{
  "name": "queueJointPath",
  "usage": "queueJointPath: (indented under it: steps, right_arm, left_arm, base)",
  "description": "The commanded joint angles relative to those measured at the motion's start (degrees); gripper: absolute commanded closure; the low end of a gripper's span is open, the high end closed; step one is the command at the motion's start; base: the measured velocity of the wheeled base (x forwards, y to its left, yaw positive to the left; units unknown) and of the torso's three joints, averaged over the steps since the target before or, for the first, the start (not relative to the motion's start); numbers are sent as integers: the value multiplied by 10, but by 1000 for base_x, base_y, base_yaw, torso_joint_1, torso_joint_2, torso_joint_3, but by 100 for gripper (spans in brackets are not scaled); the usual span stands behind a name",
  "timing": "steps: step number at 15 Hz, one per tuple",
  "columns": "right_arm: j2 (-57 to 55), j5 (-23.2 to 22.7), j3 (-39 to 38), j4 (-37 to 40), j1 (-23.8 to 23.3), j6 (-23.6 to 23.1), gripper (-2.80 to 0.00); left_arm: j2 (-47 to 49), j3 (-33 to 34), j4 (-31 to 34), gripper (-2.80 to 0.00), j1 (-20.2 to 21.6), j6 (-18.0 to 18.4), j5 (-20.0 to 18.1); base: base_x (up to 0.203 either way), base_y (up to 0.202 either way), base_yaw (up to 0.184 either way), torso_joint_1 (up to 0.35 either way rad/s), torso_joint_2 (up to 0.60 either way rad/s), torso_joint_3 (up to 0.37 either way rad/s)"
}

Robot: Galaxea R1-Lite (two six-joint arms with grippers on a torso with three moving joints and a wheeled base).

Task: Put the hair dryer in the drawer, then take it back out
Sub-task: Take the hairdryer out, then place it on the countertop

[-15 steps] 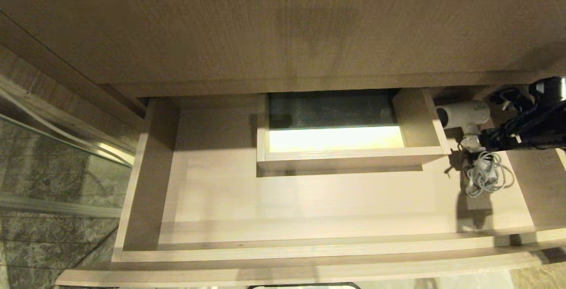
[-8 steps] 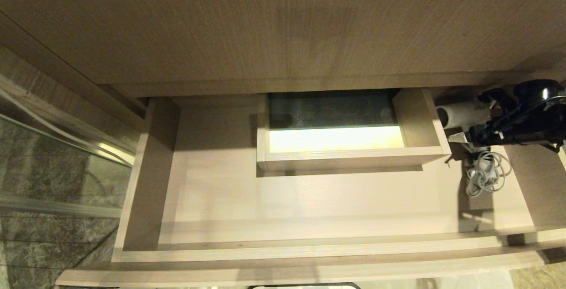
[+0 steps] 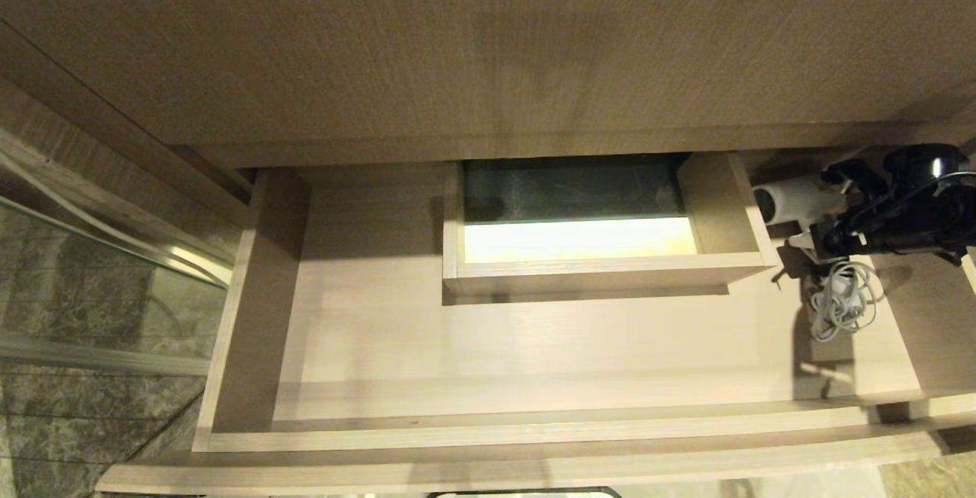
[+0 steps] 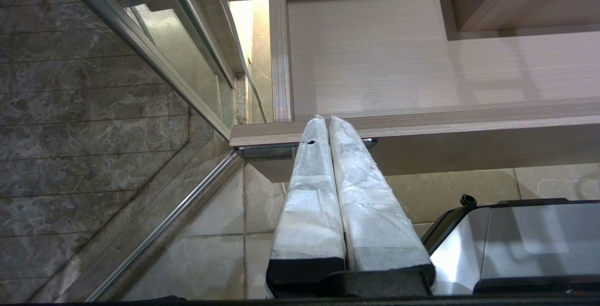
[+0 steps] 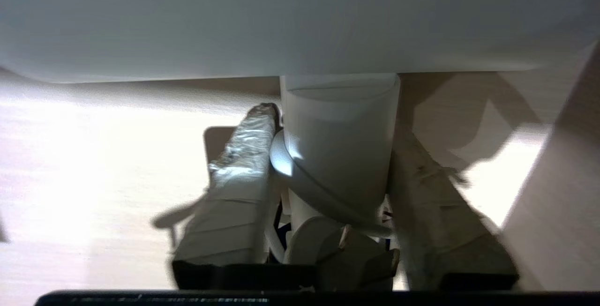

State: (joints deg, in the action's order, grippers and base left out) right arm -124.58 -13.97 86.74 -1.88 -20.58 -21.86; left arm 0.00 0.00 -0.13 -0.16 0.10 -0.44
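Wood-grain vanity panelling fills the upper part of the head view, and below it the drawer (image 3: 252,292) stands pulled wide open over a marble-tiled floor (image 3: 69,422), with a glass panel in a metal frame (image 3: 114,254) at the robot's left.

At the far right back corner of the drawer, the right gripper (image 3: 820,241) reaches in from the right edge of the view on its black arm. In the right wrist view its two tape-wrapped fingers (image 5: 234,189) sit on either side of the handle of the hair dryer (image 5: 340,146), partly closed around it; whether both pads press against the handle cannot be told for sure, though the left one lies right against it.

The hair dryer (image 3: 797,199) lies inside the drawer, its white barrel pointing toward the boxed cut-out (image 3: 602,273) at the drawer's middle back and lying just beside that box's right wall. Its bundled white cord (image 3: 842,298) lies on the drawer floor just in front of the gripper, nearer the drawer front.

Beyond the dryer, the rest of the drawer floor stretches pale and lit toward the robot's left.

The left gripper (image 4: 328,121) is parked by the drawer's front left corner, its two wrapped fingers pressed together with nothing between them, tips near the top edge of the drawer front. A shiny metal part of the robot's base (image 4: 525,245) shows beside it.
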Motion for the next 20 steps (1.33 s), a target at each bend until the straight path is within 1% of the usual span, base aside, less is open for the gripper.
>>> queueJointPath:
  steps: [1, 3, 5, 9, 11, 13, 15, 17, 20]
  right_arm:
    - [27, -2, -6, 5, -3, -22, 0]
    - [60, -2, -11, 24, -3, -37, 0]
    - [103, -3, -34, 33, -4, -39, 0]
    - [233, -1, -113, 79, -8, -42, 0]
    - [313, 5, -182, 117, -15, -63, 0]
    - [396, 24, -253, 165, -22, -99, 0]
    - [480, 51, -305, 213, -25, -114, 0]
    - [565, 80, -333, 244, -23, -118, 0]
    - [693, 94, -346, 259, -17, -123, 0]
  left_arm:
    - [0, 1, 0, 0, 0, 0, 0]
    - [0, 0, 0, 0, 0, 0, 0]
    - [0, 1, 0, 0, 0, 0, 0]
    - [0, 0, 0, 0, 0, 0, 0]
    - [0, 0, 0, 0, 0, 0, 0]
    - [0, 0, 0, 0, 0, 0, 0]
    - [0, 0, 0, 0, 0, 0, 0]
    - [0, 1, 0, 0, 0, 0, 0]
    - [0, 0, 0, 0, 0, 0, 0]
  base:
    - [0, 0, 0, 0, 0, 0]
    - [0, 0, 0, 0, 0, 0]
    - [0, 0, 0, 0, 0, 0]
    - [0, 0, 0, 0, 0, 0]
    - [0, 0, 0, 0, 0, 0]
    - [0, 0, 0, 0, 0, 0]
    - [0, 0, 0, 0, 0, 0]
    - [0, 0, 0, 0, 0, 0]
    - [0, 0, 0, 0, 0, 0]
